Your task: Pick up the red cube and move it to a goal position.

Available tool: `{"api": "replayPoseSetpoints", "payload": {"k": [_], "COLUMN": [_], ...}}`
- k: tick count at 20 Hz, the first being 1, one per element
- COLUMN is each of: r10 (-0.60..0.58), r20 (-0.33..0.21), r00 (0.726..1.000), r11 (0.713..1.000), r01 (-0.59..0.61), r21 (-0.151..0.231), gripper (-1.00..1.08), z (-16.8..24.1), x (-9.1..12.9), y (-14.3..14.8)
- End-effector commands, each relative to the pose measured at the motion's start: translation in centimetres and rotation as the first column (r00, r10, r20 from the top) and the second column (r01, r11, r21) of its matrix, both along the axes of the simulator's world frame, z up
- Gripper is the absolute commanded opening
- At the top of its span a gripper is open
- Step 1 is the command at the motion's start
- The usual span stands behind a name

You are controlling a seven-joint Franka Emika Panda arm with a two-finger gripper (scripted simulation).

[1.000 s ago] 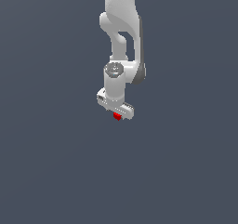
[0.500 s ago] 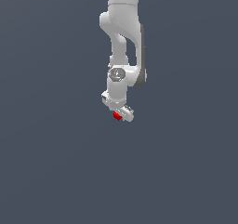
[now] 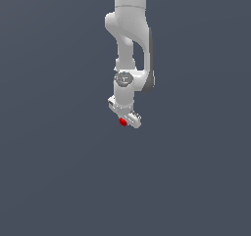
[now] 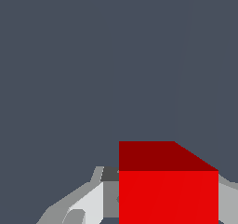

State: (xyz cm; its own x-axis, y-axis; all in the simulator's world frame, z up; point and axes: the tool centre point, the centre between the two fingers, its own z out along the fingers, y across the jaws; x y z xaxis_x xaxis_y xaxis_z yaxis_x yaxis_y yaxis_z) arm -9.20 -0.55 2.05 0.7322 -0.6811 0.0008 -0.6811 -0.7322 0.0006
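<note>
My gripper (image 3: 124, 121) is closed on the red cube (image 3: 122, 122). In the wrist view the red cube (image 4: 168, 190) fills the space between my fingers (image 4: 88, 204), with a grey finger surface showing on each side of it and no visible gap. The opening is therefore only as wide as the cube itself.

Change over the last second, exterior view:
- The gripper sits slightly lower in the picture than one second ago.
- The finger bar slopes down toward the exterior view's right, as it did before.
- The cube remains at the same place in the picture throughout, while the gripper has moved relative to it.

Interpretation: the arm (image 3: 130, 34) has come down to the resting cube and the gripper has just closed on it. I judge the cube not yet lifted and the transport step not yet begun.

Location of the cube: between my fingers, still where it was resting, below the wrist, against a uniform dark grey background. No goal marker is visible in either view, so I cannot tell how much travel remains. Whether the cube is clear of any surface cannot be read either, since no surface edge or shadow shows.
</note>
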Motion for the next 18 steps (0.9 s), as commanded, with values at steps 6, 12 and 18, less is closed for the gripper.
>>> {"api": "replayPoseSetpoints", "payload": {"k": [6,12,18], "r10": [0.0,0.0,-0.001], "r20": [0.0,0.0,0.0], "r00": [1.0,1.0,1.0], "r11": [1.0,1.0,1.0], "r01": [0.0,0.0,0.001], "r21": [0.0,0.0,0.0], "gripper": [-1.0,-1.0,-1.0], "z": [0.0,1.2,4.3], "x": [0.0,0.0,0.1], "y": [0.0,0.5,1.6]}}
